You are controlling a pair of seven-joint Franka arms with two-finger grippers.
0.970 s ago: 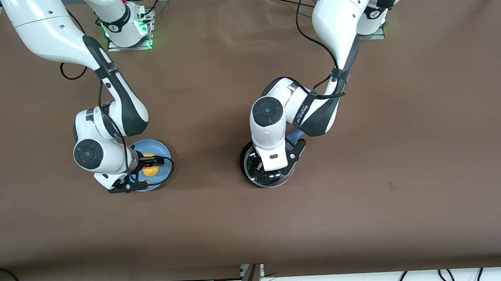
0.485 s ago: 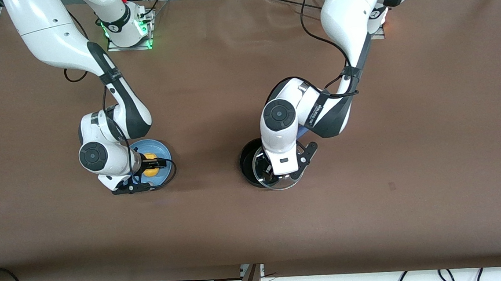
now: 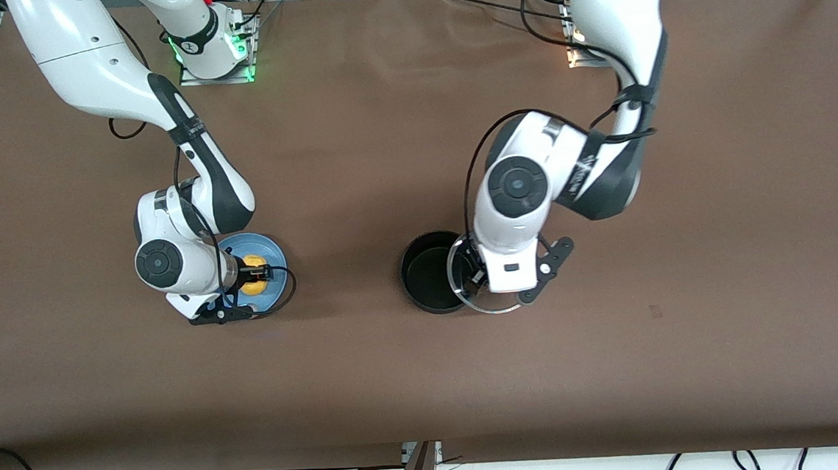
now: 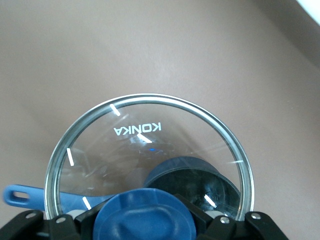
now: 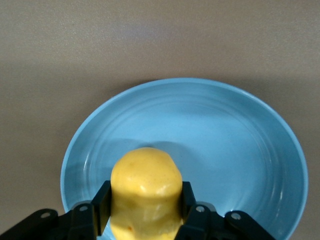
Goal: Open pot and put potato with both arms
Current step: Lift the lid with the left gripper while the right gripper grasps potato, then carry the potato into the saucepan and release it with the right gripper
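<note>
**Lid swung aside, pot open**

Since a second ago the left gripper (image 3: 499, 277) has carried the glass lid (image 3: 484, 303) off the pot (image 3: 427, 273) toward the left arm's end, baring its black inside. Its fingers clamp the lid's blue knob (image 4: 145, 216).

The right gripper (image 3: 248, 270) is closed on the potato (image 5: 145, 190), yellow and lumpy, just above the light-blue plate (image 5: 240, 140). From there the open pot lies toward the left arm's end.
</note>
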